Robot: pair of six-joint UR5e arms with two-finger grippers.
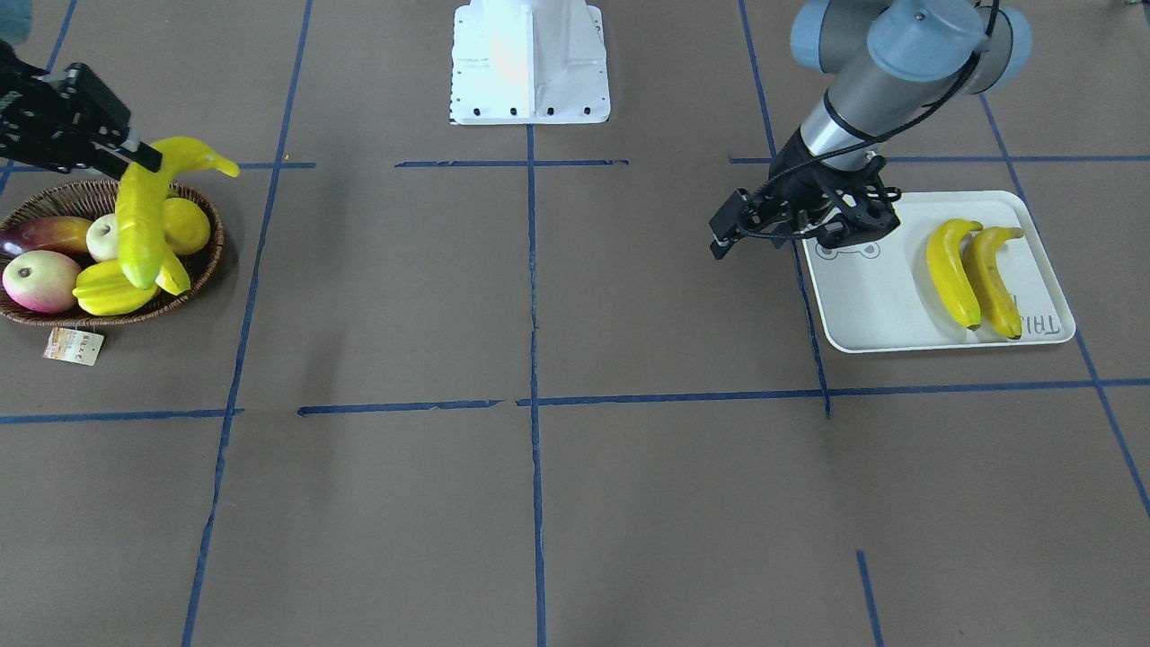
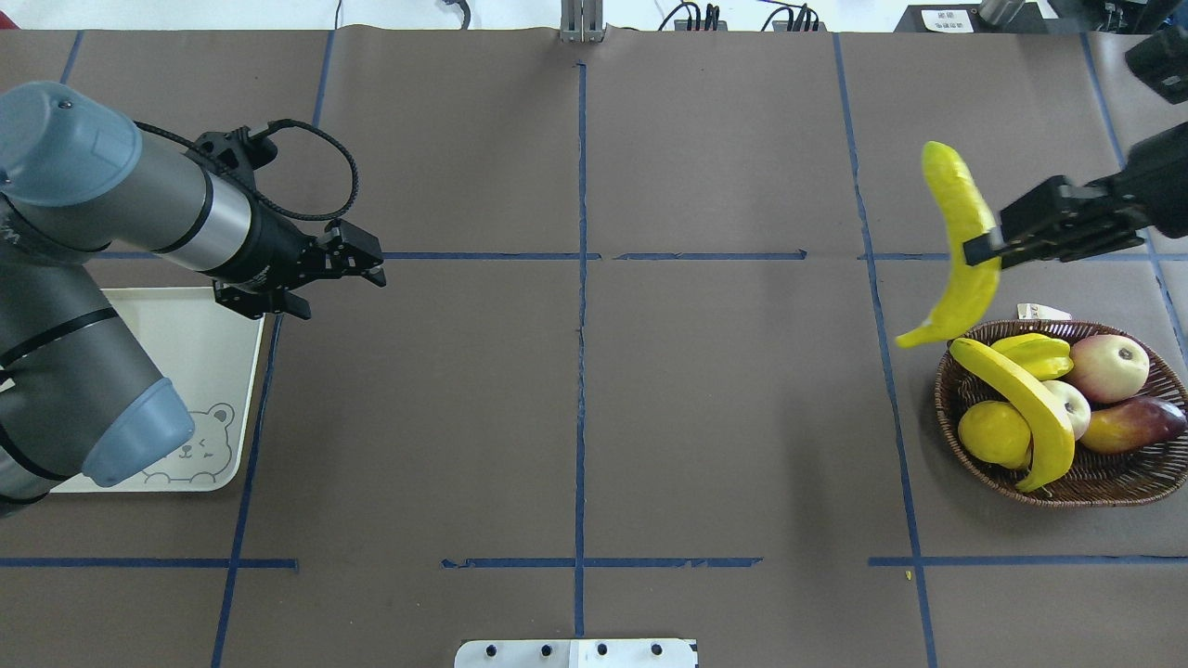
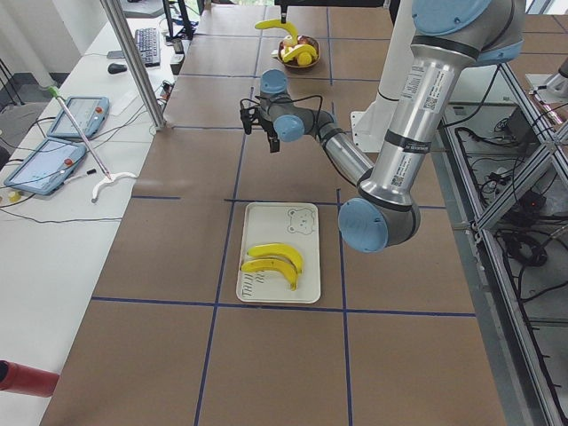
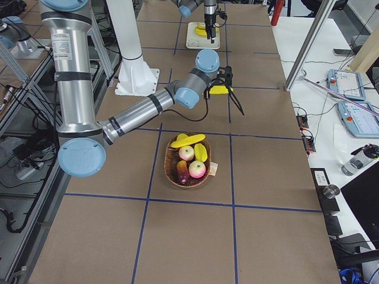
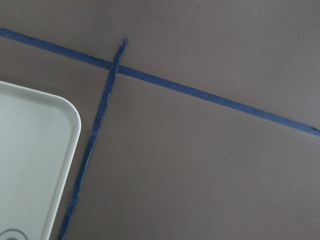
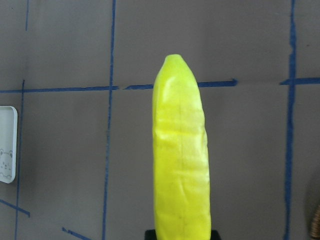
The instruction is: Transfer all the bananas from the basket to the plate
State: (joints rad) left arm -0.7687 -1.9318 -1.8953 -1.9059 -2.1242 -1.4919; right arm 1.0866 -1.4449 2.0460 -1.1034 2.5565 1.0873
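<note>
Right gripper [image 2: 980,249] pinches banana [image 2: 962,199] mid-length, raised clear of basket [image 2: 1114,494] at table's right end, so you can carry it w/o snagging. Second banana [image 2: 1021,399] lies in basket; two bananas [image 1: 945,270] on plate [image 1: 862,305], left end. Left gripper [image 1: 729,225], jaws spread, hovers at plate's edge, prob. for hand-over.

table [image 1: 629,503]: brown paper, blue tape [image 1: 532,270] grid | side bench [image 3: 35,266]: white, tablets [image 3: 80,115], keyboard [image 3: 146,40] | metal pole [image 3: 133,62]: upright
</note>
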